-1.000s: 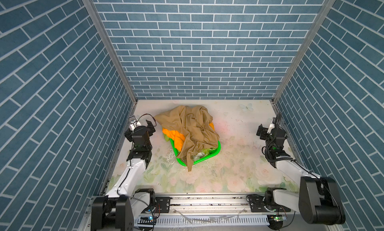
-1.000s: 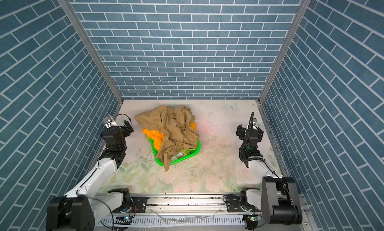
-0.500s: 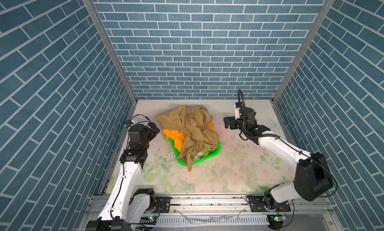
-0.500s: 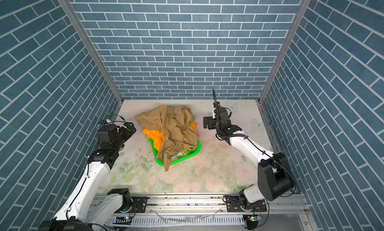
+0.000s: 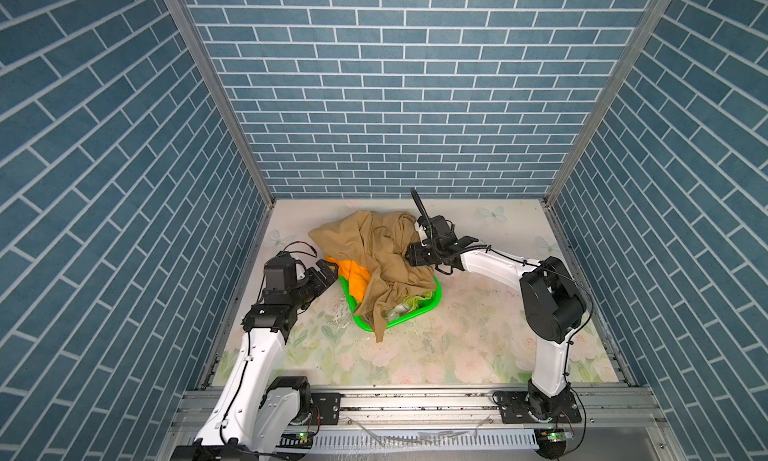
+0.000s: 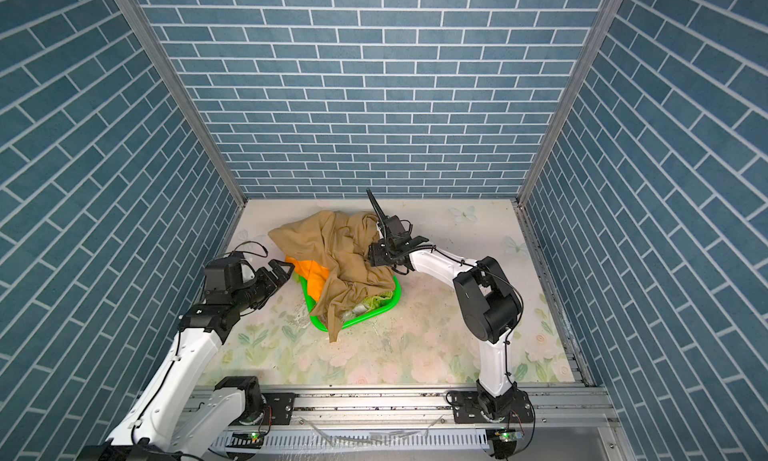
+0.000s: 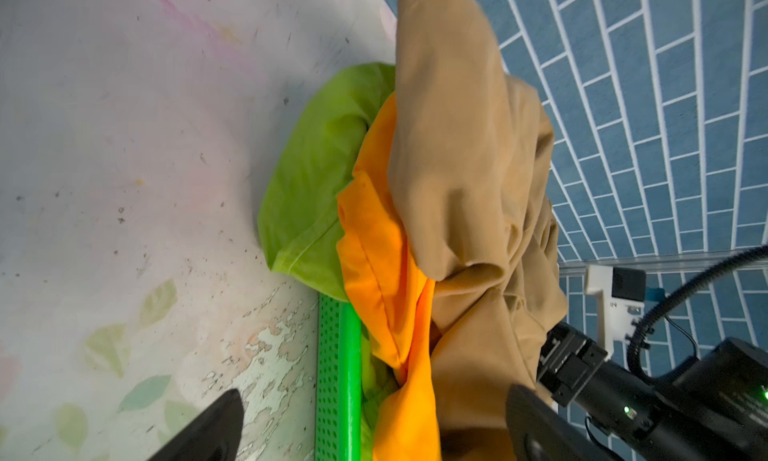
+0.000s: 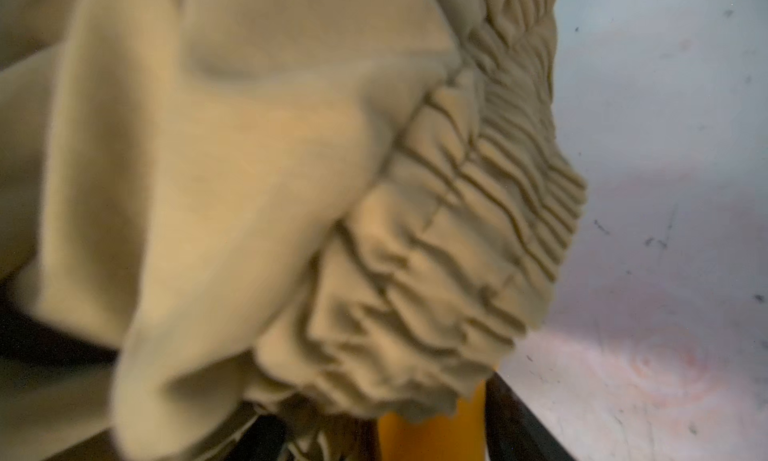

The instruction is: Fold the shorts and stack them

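Note:
The tan shorts (image 5: 374,247) (image 6: 332,243) lie crumpled over a heap in the green basket (image 5: 415,313). The orange shorts (image 5: 355,274) (image 7: 382,272) stick out on the heap's left. The lime green shorts (image 7: 316,180) bulge out beneath them and show in the basket's front (image 5: 415,303). My right gripper (image 5: 409,257) (image 6: 372,255) is pushed into the tan shorts' right side. In the right wrist view its fingers (image 8: 519,417) stand apart around the gathered tan waistband (image 8: 436,272), orange cloth (image 8: 432,438) between. My left gripper (image 5: 330,268) (image 7: 374,396) hangs open just left of the orange shorts.
The basket sits mid-table on a floral tabletop (image 5: 457,346). Blue brick walls (image 5: 124,230) close in the left, right and back. A metal rail (image 5: 415,400) runs along the front. Bare tabletop lies in front of and right of the basket.
My right arm has swung from the right wall over to the heap, and its jaws have narrowed around the tan waistband. My left arm has moved right toward the orange shorts, still open.

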